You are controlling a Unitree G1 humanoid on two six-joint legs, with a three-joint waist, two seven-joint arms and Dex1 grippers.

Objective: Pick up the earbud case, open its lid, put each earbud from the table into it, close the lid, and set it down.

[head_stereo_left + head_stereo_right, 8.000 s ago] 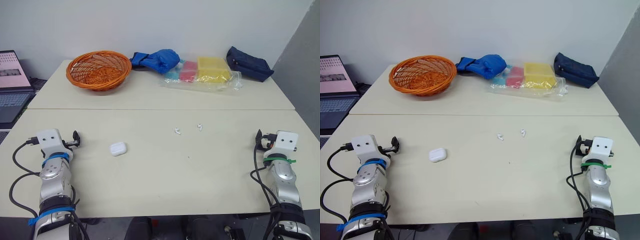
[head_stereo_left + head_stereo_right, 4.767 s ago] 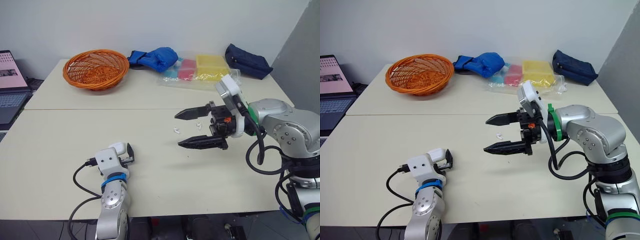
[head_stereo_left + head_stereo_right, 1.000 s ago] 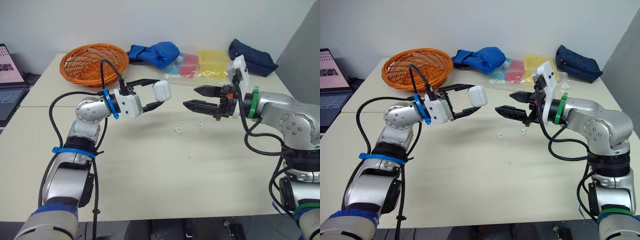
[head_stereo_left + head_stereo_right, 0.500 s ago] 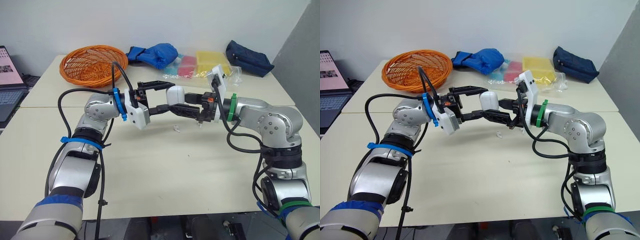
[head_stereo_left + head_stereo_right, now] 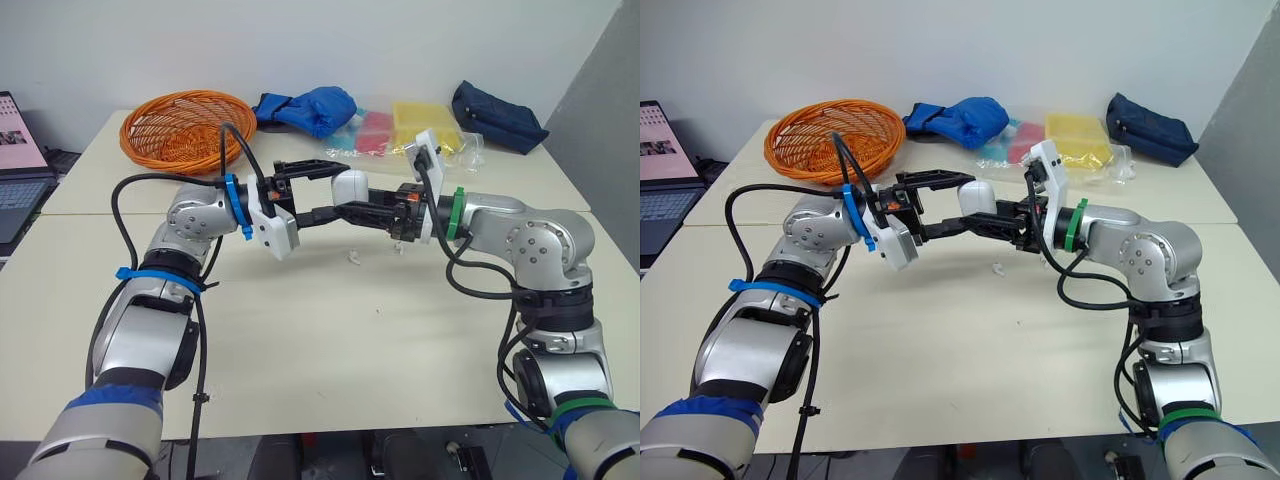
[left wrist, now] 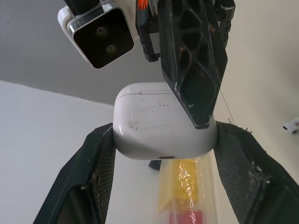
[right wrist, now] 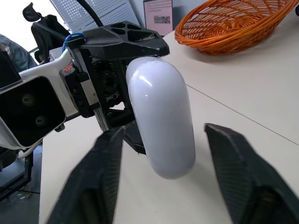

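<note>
My left gripper [image 5: 338,189] holds the white earbud case [image 5: 350,186] in the air above the table's middle, shut on its two sides; its pads [image 6: 96,177] press the case [image 6: 163,122]. My right gripper [image 5: 362,204] reaches in from the right. It is open, one finger [image 7: 96,186] on either side of the case [image 7: 161,116], and one finger [image 6: 191,60] lies across the lid end. The lid looks closed. Two white earbuds [image 5: 353,258] [image 5: 400,247] lie on the table below the grippers.
Along the far table stand an orange basket [image 5: 185,128], a blue cloth [image 5: 310,108], a clear bag of coloured blocks [image 5: 400,130] and a navy pouch [image 5: 497,117]. A laptop [image 5: 15,150] sits off the left edge.
My right gripper has slid further left, so its fingers now straddle the case. The left gripper still holds the case at about the same spot.
</note>
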